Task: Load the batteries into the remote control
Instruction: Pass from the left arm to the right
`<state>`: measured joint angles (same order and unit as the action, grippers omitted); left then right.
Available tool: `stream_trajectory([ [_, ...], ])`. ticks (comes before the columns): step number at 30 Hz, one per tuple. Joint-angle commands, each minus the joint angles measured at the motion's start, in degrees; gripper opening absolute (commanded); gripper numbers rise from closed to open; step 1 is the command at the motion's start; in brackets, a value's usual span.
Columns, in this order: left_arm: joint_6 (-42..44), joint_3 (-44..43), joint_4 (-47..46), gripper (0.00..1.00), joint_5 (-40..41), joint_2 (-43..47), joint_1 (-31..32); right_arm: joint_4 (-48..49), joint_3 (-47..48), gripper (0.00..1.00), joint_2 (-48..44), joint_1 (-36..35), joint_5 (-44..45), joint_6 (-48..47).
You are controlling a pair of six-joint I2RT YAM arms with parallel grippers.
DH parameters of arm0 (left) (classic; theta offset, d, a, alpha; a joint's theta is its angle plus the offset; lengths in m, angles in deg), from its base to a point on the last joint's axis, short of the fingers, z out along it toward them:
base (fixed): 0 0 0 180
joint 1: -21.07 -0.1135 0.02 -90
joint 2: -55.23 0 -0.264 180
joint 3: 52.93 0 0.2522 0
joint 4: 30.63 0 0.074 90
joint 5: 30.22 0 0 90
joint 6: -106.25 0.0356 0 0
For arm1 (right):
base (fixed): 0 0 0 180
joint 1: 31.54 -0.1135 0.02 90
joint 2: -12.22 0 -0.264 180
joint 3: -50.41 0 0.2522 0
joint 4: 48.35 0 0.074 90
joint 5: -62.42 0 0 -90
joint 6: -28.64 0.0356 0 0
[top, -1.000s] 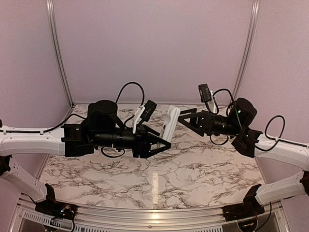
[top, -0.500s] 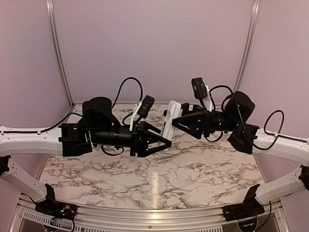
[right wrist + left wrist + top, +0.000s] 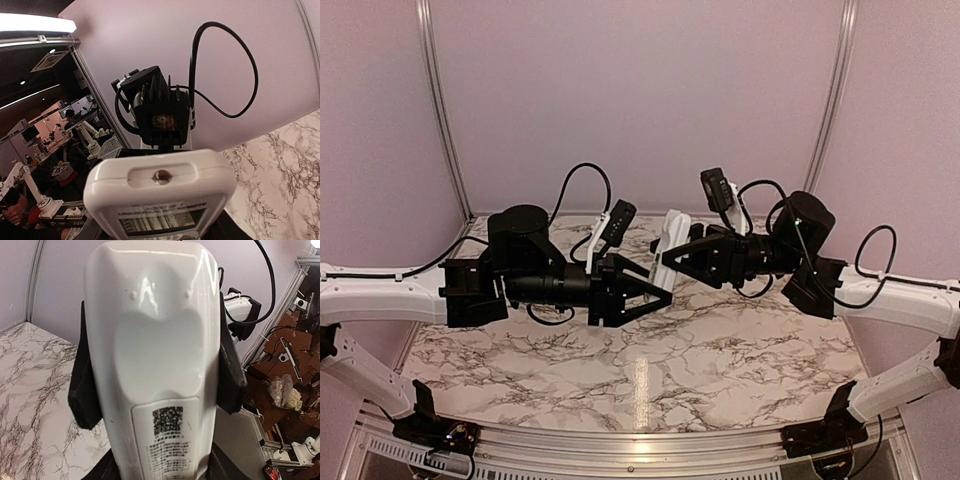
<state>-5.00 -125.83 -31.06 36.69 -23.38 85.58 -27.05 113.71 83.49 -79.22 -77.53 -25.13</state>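
**Top external view.** Remote control [image 3: 670, 250] held clear above the marble table [image 3: 720, 350], near upright, between the two arms. Left gripper [image 3: 663, 287] clenched on the lower part of the remote control. Right gripper [image 3: 688, 252] brought up to the upper part from the opposite side, jaws flanking the shell. Cannot tell whether pressed home or merely alongside. Batteries not in sight anywhere around the remote control.

Likely hazards, by judgement:
- A drop onto the marble below the remote control, should the left grasp let go before the right one bites.
- A twist or slide of the glossy shell, should both arms pull on it along different lines.

**Left wrist view.** Back of the remote control filling the frame, pinched at both long edges by the black fingers [image 3: 86, 390]. Smooth, shiny plastic, so a slip seems plausible under any side load. Below the moulded hollow, a panel bearing a QR code [image 3: 167, 421]. Beneath that, several lines of fine print [image 3: 167, 460], too small to read. Battery bay not seen open here.

**Right wrist view.** Top end of the remote control close under the lens, with a small emitter window [image 3: 161, 175] at its middle. Beneath that, a printed line [image 3: 160, 211] starting "UNIVERS" and ending "MOTE", the middle unclear. Just under the print, the top edge of the screen [image 3: 157, 223]. Own fingers mostly hidden beneath the remote control, so no verdict on the right grip from here either.
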Motion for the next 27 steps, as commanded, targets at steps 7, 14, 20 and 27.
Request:
stream_trajectory([
  [7,-1.08,6.57,6.12,0.99,11.80,12.26,-7.18,-26.78,11.63,0.16,3.28,2.84,8.30,-10.43],
  [14,-5.74,11.55,15.47,0.99,26.57,20.03,-15.83,-49.55,22.47,0.15,12.52,3.16,21.25,-20.50],
  [20,-8.05,12.02,22.45,0.99,31.07,19.28,-19.08,-63.56,32.89,0.16,23.40,2.67,28.97,-25.64],
  [27,-8.96,15.29,21.29,0.99,32.85,19.78,-20.58,-75.62,42.34,0.16,36.47,1.21,39.63,-28.42],
])
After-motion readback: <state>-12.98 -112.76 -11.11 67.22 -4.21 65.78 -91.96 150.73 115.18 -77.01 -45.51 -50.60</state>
